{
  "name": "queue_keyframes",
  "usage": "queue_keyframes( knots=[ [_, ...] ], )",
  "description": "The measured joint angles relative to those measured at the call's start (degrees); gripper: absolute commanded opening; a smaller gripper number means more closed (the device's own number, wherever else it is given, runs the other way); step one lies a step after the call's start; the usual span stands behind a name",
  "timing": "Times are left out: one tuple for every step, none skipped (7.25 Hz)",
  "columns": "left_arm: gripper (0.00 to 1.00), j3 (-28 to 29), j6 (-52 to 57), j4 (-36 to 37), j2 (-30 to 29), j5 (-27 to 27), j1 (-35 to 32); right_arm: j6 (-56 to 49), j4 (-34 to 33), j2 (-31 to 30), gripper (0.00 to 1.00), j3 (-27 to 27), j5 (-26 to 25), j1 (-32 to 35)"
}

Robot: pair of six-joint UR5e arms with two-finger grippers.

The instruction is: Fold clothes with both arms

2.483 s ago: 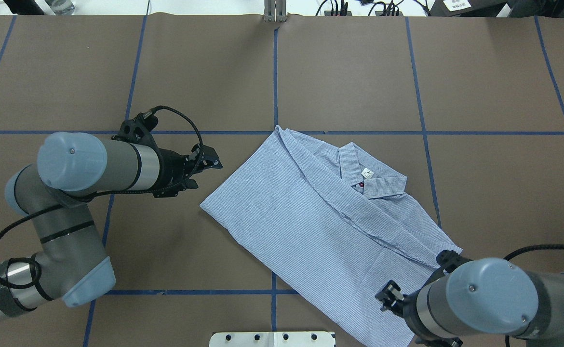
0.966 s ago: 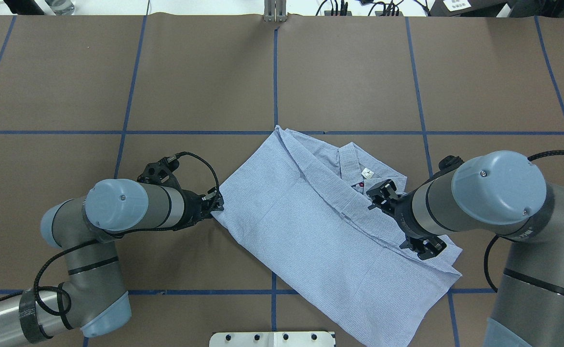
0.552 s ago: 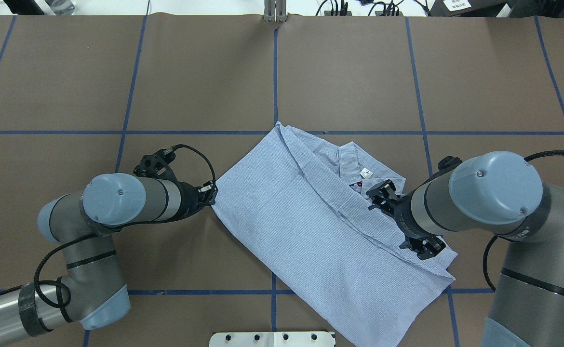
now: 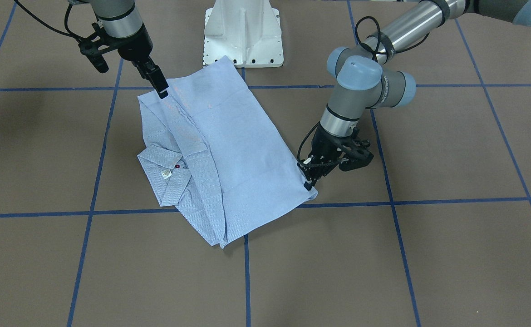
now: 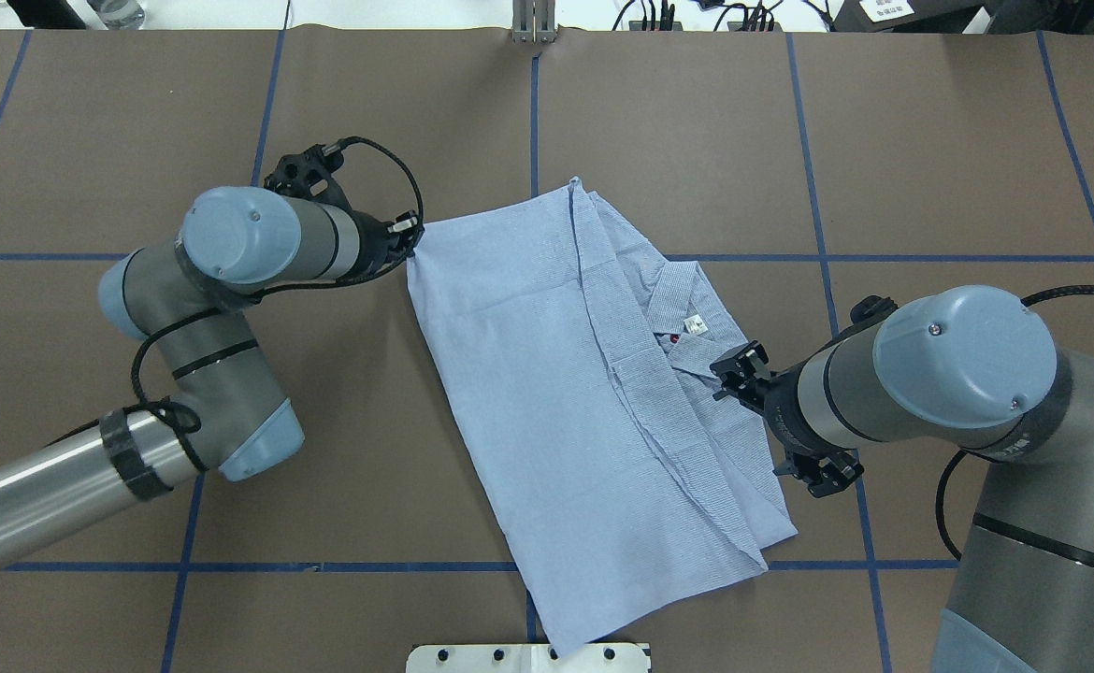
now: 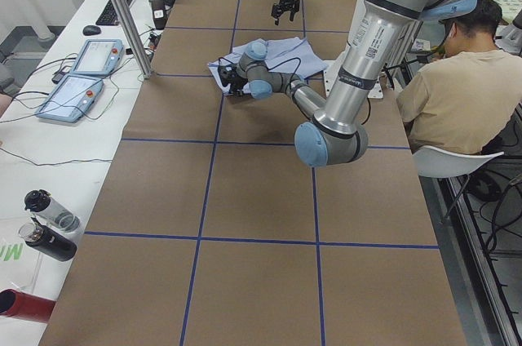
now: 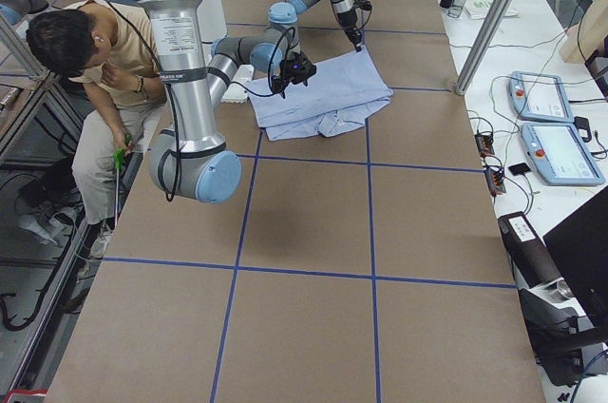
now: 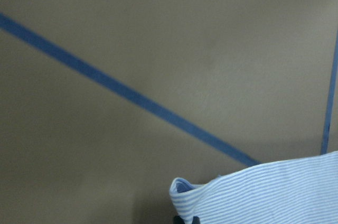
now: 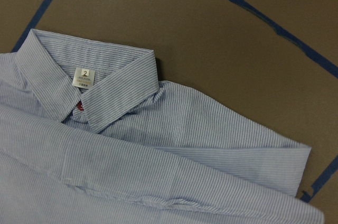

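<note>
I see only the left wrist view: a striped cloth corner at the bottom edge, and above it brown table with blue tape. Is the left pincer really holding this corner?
Observer: Yes. In the front-facing view the left pincer is shut on one corner of the shirt, low over the table.
Operator: Where is the right pincer?
Observer: The right pincer is open above the shirt.
Operator: Is the collar itself visible?
Observer: Yes. The collar lies uncovered, with its white label showing.
</note>
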Motion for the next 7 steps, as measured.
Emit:
queue_keyframes(
  knots=[
    [0.00,7.6,2.2,-3.5,-4.8,-0.1,-2.3,0.0,0.0,0.5,1.00,0.0,0.0,0.2],
    [0.00,15.1,3.7,-7.0,-9.6,-0.1,-3.8,0.0,-0.1,1.0,1.00,-0.1,-0.1,0.2],
    [0.54,21.5,4.7,-9.8,-13.7,-0.2,-4.6,0.0,-0.1,1.5,1.00,-0.1,-0.1,0.3],
    [0.98,25.2,5.2,-11.5,-16.0,-0.2,-5.0,0.0,0.0,1.7,1.00,-0.3,-0.3,0.3],
    [0.99,26.8,5.7,-12.4,-17.0,-0.4,-5.4,0.0,0.1,2.0,1.00,-0.5,-0.6,0.2],
    [0.99,26.4,6.4,-12.7,-16.8,-0.9,-5.7,0.0,0.2,3.3,1.00,-1.1,-1.3,-0.1],
    [0.99,23.2,6.7,-12.7,-14.9,-2.6,-5.9,0.0,-0.2,5.9,1.00,-2.8,-3.3,-1.3]
  ],
)
